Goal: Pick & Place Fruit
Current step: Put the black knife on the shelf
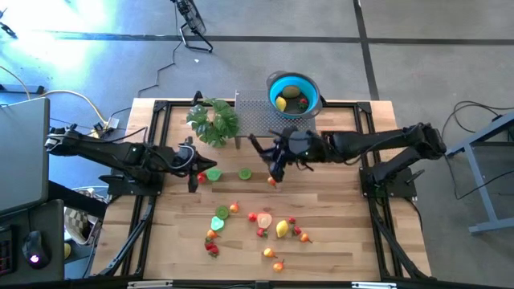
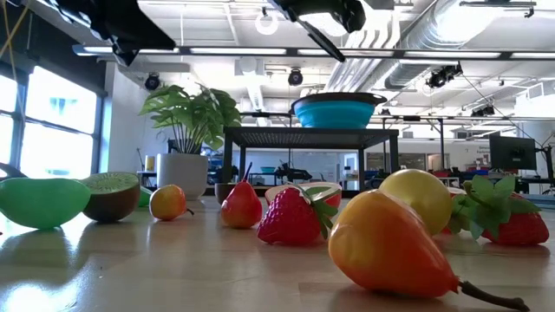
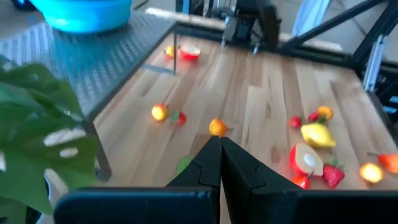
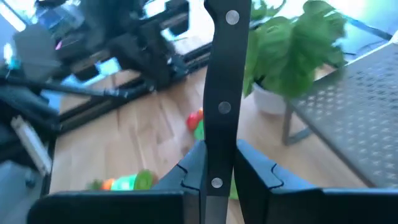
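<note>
Since your right tool (image 4: pixel 214 171) is clamped on the black-handled knife (image 4: pixel 222 74), keep it steady above the counter (image 1: pixel 337 241); left tool (image 3: pixel 219 163) is pinched empty near the fruit (image 1: pixel 281 229).

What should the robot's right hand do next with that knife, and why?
Probably carry the knife toward the grey rack, away from the small orange fruit. The right gripper is shut on the handle and hangs above the table, near the front edge of the grey rack. The left gripper is shut, empty, waiting near the plant.
</note>
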Controlling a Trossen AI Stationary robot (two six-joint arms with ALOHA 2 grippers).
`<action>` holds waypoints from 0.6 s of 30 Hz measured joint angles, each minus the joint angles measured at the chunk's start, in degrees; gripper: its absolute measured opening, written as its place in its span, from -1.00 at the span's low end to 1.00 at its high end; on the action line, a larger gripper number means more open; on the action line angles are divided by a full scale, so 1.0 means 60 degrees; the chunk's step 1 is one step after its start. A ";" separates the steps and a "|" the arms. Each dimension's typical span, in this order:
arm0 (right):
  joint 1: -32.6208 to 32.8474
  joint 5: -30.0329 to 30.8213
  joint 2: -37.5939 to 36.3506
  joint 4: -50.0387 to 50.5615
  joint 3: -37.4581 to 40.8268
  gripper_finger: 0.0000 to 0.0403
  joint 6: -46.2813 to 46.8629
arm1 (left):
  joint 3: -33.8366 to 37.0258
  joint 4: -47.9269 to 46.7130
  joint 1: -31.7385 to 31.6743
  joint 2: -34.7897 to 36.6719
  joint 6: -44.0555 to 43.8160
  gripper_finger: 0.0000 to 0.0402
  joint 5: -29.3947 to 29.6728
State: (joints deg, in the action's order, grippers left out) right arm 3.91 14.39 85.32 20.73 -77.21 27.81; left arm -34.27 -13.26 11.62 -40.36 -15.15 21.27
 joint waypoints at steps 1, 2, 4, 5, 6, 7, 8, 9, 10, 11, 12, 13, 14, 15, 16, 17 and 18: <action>-0.0079 0.0043 0.0057 0.0178 -0.0161 -0.76 0.0106 | -0.0002 -0.0020 0.0000 0.0095 0.0047 -1.00 -0.0033; -0.0162 0.0045 0.0152 0.0438 -0.0349 -0.76 0.0168 | -0.0002 -0.0123 0.0000 0.0196 0.0081 -1.00 -0.0078; -0.0341 0.0034 0.0477 0.0991 -0.0859 -0.76 0.0408 | -0.0002 -0.0153 0.0004 0.0327 0.0224 -1.00 -0.0214; -0.0434 0.0004 0.0644 0.1323 -0.1160 -0.76 0.0508 | -0.0002 -0.0127 0.0000 0.0382 0.0282 -1.00 -0.0258; -0.0522 -0.0067 0.0857 0.1715 -0.1476 -0.76 0.0568 | -0.0002 -0.0184 0.0002 0.0441 0.0309 -1.00 -0.0306; -0.0606 -0.0082 0.1079 0.2032 -0.1792 -0.76 0.0601 | -0.0002 -0.0204 0.0000 0.0483 0.0324 -1.00 -0.0373; -0.0694 -0.0120 0.1284 0.2303 -0.2122 -0.76 0.0608 | -0.0002 -0.0225 0.0000 0.0527 0.0329 -1.00 -0.0431; -0.0789 -0.0125 0.1490 0.2576 -0.2452 -0.76 0.0609 | -0.0002 -0.0312 0.0000 0.0568 0.0334 -1.00 -0.0448; -0.0880 -0.0115 0.1705 0.2878 -0.2779 -0.76 0.0609 | -0.0002 -0.0397 0.0000 0.0581 0.0338 -1.00 -0.0451; -0.0983 -0.0114 0.1895 0.3110 -0.3101 -0.76 0.0609 | -0.0002 -0.0410 0.0000 0.0579 0.0338 -1.00 -0.0451; -0.1086 -0.0127 0.2067 0.3266 -0.3428 -0.77 0.0608 | -0.0002 -0.0478 0.0000 0.0580 0.0337 -1.00 -0.0451; -0.1186 -0.0146 0.2226 0.3424 -0.3736 -0.76 0.0609 | -0.0002 -0.0617 0.0004 0.0587 0.0328 -1.00 -0.0451; -0.1289 -0.0155 0.2377 0.3609 -0.4031 -0.77 0.0607 | -0.0002 -0.0696 0.0004 0.0590 0.0312 -1.00 -0.0455; -0.1398 -0.0163 0.2535 0.3803 -0.4339 -0.76 0.0602 | -0.0002 -0.0712 0.0004 0.0587 0.0308 -1.00 -0.0461; -0.1502 -0.0170 0.2689 0.3950 -0.4616 -0.76 0.0576 | -0.0002 -0.0764 0.0004 0.0587 0.0308 -1.00 -0.0484; -0.1614 -0.0174 0.2856 0.4117 -0.4896 -0.76 0.0530 | -0.0002 -0.0829 0.0004 0.0587 0.0308 -1.00 -0.0498; -0.1726 -0.0195 0.3015 0.4312 -0.5174 -0.76 0.0457 | -0.0002 -0.0851 0.0004 0.0584 0.0308 -1.00 -0.0511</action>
State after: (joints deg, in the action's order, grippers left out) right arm -6.44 13.21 103.41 46.61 -108.25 30.55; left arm -34.28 -18.37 11.64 -36.86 -13.30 18.21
